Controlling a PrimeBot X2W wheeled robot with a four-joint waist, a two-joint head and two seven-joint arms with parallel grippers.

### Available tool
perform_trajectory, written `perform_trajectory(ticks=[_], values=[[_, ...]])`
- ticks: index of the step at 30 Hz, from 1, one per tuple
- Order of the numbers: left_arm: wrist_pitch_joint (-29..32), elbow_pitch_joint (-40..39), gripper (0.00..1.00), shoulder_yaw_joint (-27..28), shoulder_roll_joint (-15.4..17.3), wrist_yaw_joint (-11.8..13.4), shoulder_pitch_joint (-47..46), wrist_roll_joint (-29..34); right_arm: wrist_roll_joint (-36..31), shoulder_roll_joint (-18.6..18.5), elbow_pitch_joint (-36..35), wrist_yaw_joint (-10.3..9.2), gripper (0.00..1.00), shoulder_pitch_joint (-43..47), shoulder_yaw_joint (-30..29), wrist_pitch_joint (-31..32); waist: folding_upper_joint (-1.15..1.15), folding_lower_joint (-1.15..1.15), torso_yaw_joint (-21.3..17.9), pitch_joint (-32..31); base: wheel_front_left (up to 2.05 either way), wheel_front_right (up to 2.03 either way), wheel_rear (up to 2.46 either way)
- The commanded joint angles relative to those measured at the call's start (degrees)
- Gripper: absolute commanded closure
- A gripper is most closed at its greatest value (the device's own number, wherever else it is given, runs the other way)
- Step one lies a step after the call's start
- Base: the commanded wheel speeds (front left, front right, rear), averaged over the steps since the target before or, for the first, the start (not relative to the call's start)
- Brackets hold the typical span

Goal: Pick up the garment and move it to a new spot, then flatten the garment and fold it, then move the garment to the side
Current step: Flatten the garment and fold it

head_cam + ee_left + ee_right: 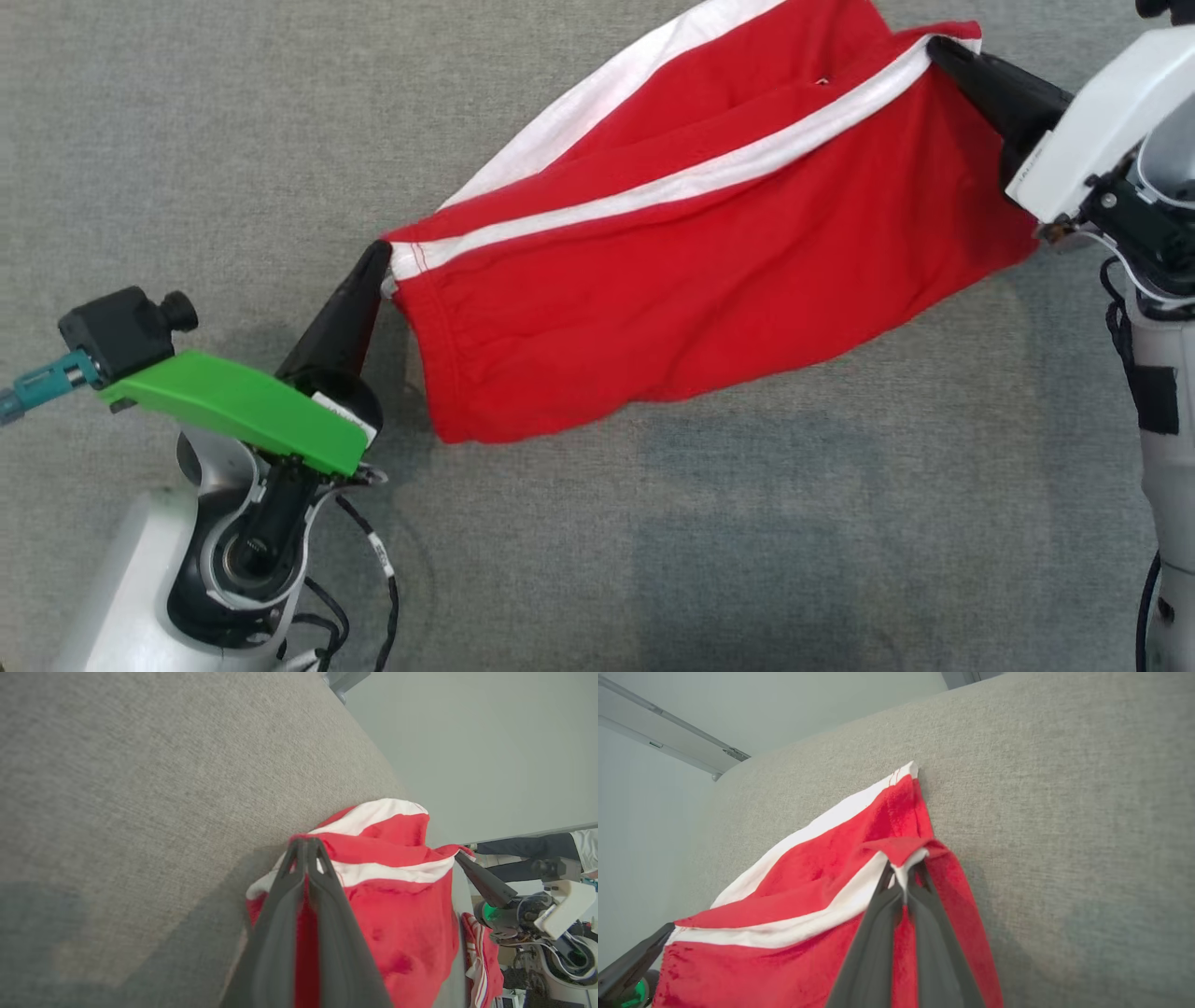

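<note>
1. A grey woven cloth surface (pixel 187 140) lay flat across the work area.
2. A red garment (pixel 709 280) with white stripes seemed to touch it only at its far end.
3. The garment's near edge cast a shadow on it.

— What sort of place is this?
— A robot lab or test room, by the look of it: a grey cloth-covered tabletop (pixel 187 140) and bare pale walls (pixel 467 742).
— Anything else?
— A person (pixel 528 845) standing some way off in the background.
</note>
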Motion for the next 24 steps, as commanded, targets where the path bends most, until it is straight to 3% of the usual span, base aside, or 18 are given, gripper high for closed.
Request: perform_trajectory(ticks=[1, 15, 24], values=[[-0.7, 1.3, 1.0, 0.4, -0.4, 0.5, -2.1, 0.7, -1.3, -0.1, 1.8, 0.0, 1.0, -2.5, 0.6, 0.1, 0.0, 0.0, 3.7, 3.3, 0.0, 0.0, 0.0], [-3.2, 5.4, 1.0, 0.0, -4.7, -0.9, -5.2, -0.1, -4.9, -1.7, 11.5, 0.0, 1.0, -12.9, 2.2, 0.8, 0.0, 0.0, 6.4, 3.0, 0.0, 0.0, 0.0], [-3.8, 7.1, 1.0, -1.0, -5.1, -0.7, -6.1, 1.8, -6.6, -1.4, 14.0, 0.0, 1.0, -14.6, 3.4, 1.4, 0.0, 0.0, 7.0, 2.4, 0.0, 0.0, 0.0]])
